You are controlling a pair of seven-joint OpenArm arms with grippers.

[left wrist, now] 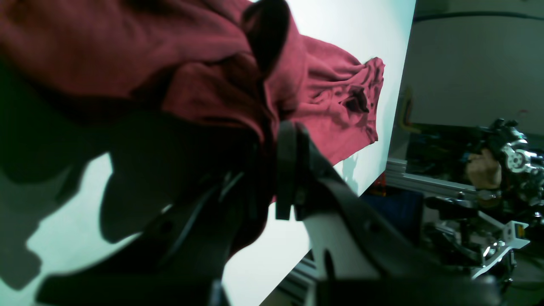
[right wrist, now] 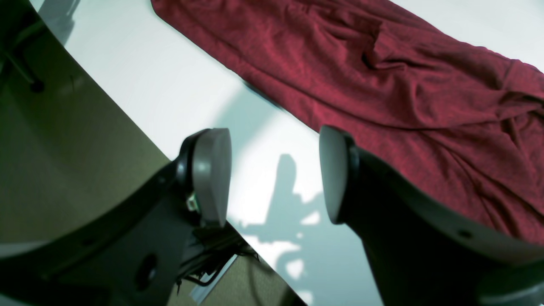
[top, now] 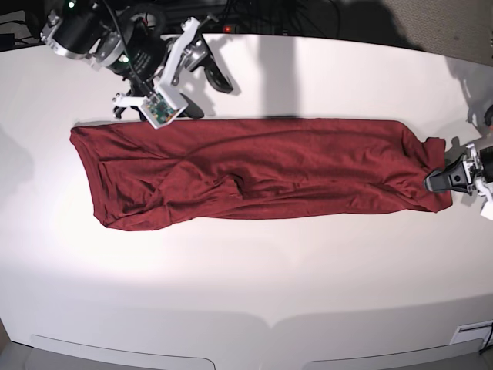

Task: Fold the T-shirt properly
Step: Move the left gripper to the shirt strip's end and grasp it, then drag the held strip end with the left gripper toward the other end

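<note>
Base view shows the T-shirt [top: 254,173] laid out as a long maroon band across the middle of the white table [top: 246,293]. At its right end the left gripper [top: 436,181] has pinched the cloth between its fingers. The right gripper [top: 208,85] hangs over the far left of the table with its jaws apart, holding nothing, just beyond the shirt's far edge. That thin knit could slip from a one-sided grip, or drag and bunch the wrinkled left end. No containers are anywhere in sight.
</note>
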